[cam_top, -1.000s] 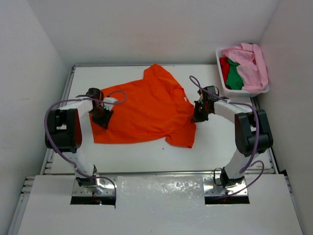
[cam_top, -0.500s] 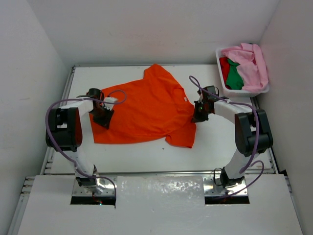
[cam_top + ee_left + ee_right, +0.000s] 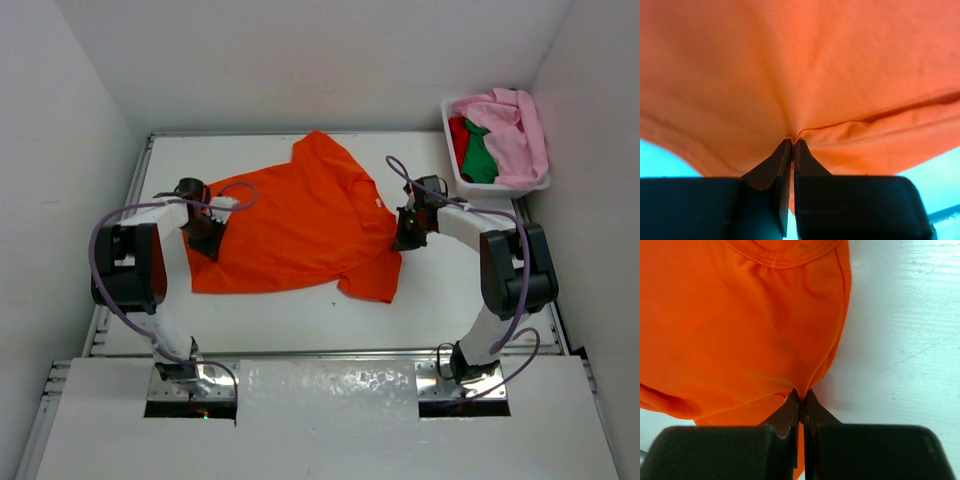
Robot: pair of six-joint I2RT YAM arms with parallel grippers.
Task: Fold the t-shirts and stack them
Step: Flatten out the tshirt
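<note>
The orange t-shirt [image 3: 300, 225] lies spread out and mostly flat in the middle of the white bench [image 3: 450, 290]. Its neck opening faces the right arm and one corner pokes toward the far edge. The cloth is rumpled and sits crooked on the surface, with a lower corner reaching toward the near edge. At the shirt's left border the left end effector [image 3: 792, 142] has its two dark fingers pressed together on a small gather of the orange fabric. Creases fan out from that pinch across the wrist view (a hem seam runs right into the fingertips). On the opposite border, just beside the collar, the right end effector [image 3: 801, 392] is likewise clamped tight on a pleat of the same shirt. The cloth is drawn to a point at its tips, and bare bench shows to the right of it. Both arms bend inward from their bases at the near edge, each trailing a looping purple cable [image 3: 100, 240]. Well apart from all this, a white basket [image 3: 497, 188] sits in the far right corner against the wall. It holds the pink t-shirt [image 3: 515, 130] heaped over its top and right side. The green t-shirt [image 3: 480, 155] is bunched in the middle, and the red t-shirt [image 3: 458, 135] is tucked along the left wall.
</note>
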